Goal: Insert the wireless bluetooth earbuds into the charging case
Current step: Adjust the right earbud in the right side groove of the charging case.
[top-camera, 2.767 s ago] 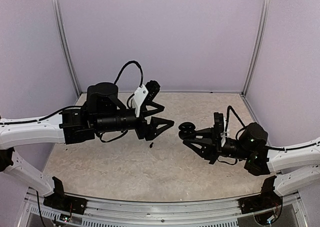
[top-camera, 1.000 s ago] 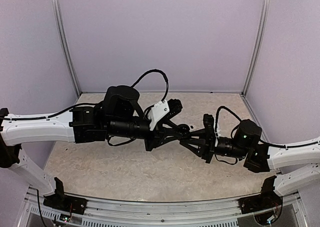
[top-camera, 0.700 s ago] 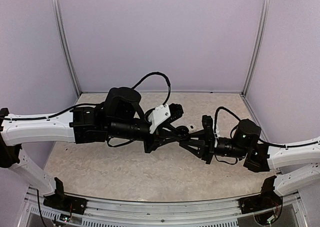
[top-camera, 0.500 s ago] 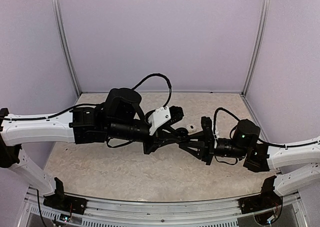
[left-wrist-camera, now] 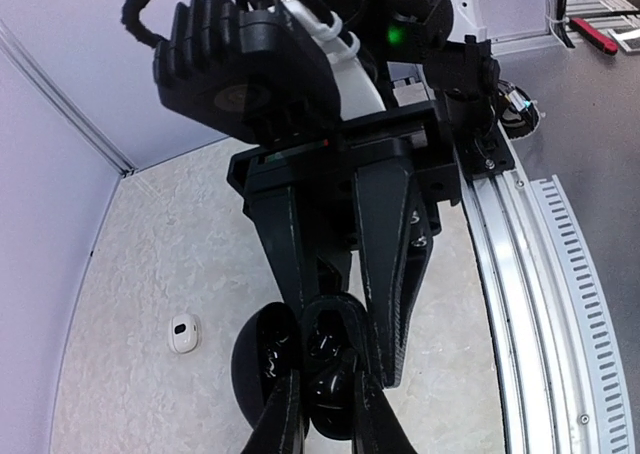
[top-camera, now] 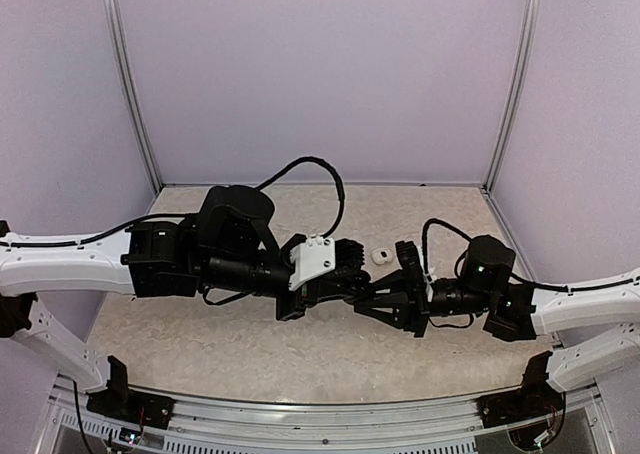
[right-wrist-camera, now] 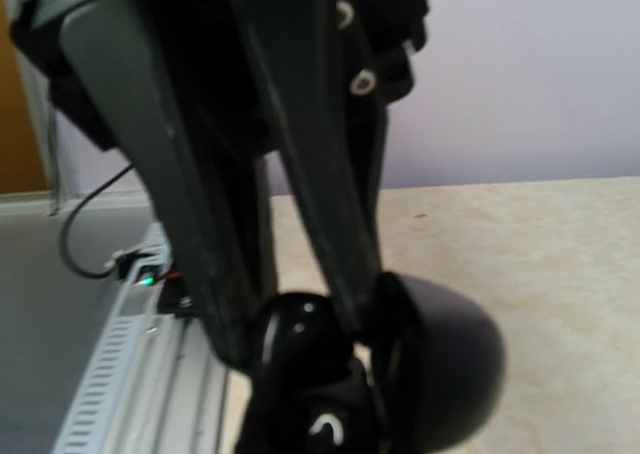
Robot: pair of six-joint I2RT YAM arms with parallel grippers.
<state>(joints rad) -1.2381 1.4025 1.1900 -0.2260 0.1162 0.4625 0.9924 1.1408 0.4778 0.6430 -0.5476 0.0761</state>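
The two arms meet in the middle of the counter (top-camera: 250, 344), a bit below the centre of the top picture.

The right pincer (right-wrist-camera: 300, 329) comes in from the right side. Its fingers are pressed tight on the black charging case (right-wrist-camera: 440, 364) and hold it. The case is open. One round half bulges out at the lower right of the right wrist picture. In the left wrist picture that half shows low down, a bit left of the middle.

The left pincer (left-wrist-camera: 325, 389) comes in from the left side. Its tips are right at the open case. Its two fingers stand close together, with only a small gap between them. Something dark and shiny fills that gap. I cannot tell if the fingers squeeze it or only touch it.

A shiny black round lump sits at the open case, between the two pincers. It looks like a black earbud (right-wrist-camera: 295, 336), but it is too dark there to be sure.

A small white thing (top-camera: 380, 256) lies on the counter. In the top picture it is just above the pincers and apart from them. In the left wrist picture it is at the lower left. It is too small to tell what it is.
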